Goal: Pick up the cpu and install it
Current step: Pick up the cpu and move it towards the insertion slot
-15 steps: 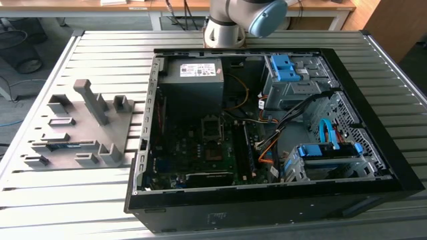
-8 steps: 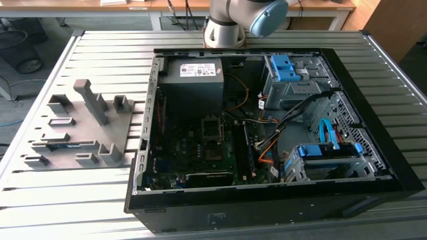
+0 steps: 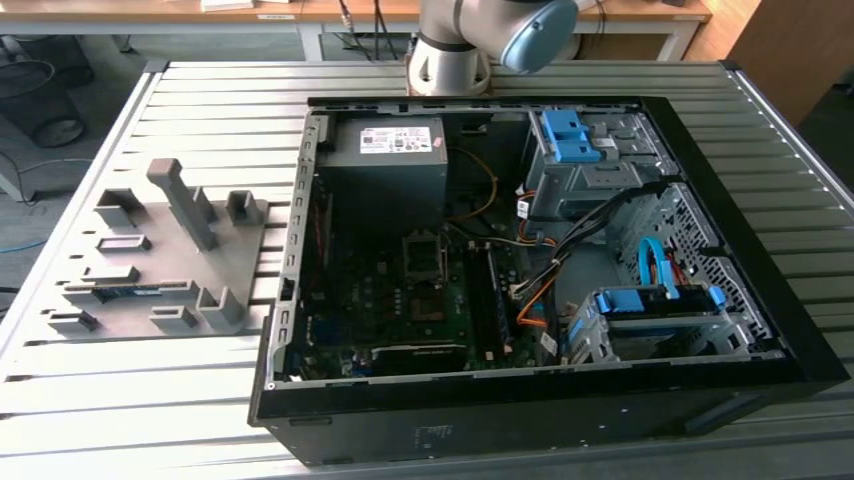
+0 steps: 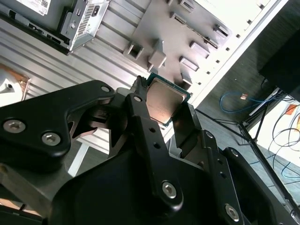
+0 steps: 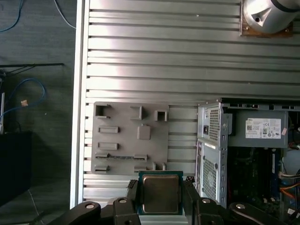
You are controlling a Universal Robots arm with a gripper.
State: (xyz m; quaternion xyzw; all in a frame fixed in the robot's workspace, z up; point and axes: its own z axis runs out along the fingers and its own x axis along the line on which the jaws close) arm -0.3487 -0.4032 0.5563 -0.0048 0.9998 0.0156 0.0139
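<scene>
The cpu [image 5: 161, 193] [image 4: 164, 99] is a small square chip with a silvery metal face and a green rim. In both wrist views it sits clamped between the two black fingers [image 5: 132, 194] of my gripper [image 5: 161, 199] [image 4: 161, 112], which is shut on it. I hold it high above the slatted table, over the near edge of the grey fixture plate [image 5: 131, 138] [image 3: 160, 260] and just beside the open computer case [image 3: 534, 400]. Inside the case, the motherboard's square socket [image 3: 422, 245] shows in the exterior view.
A grey power supply [image 3: 387, 140] [image 5: 262, 126] sits at the back of the case, with cables and blue drive brackets [image 3: 654, 300] on the exterior view's right. The arm's base [image 3: 447, 60] stands behind the case. The table edge [image 5: 79, 140] drops to the floor.
</scene>
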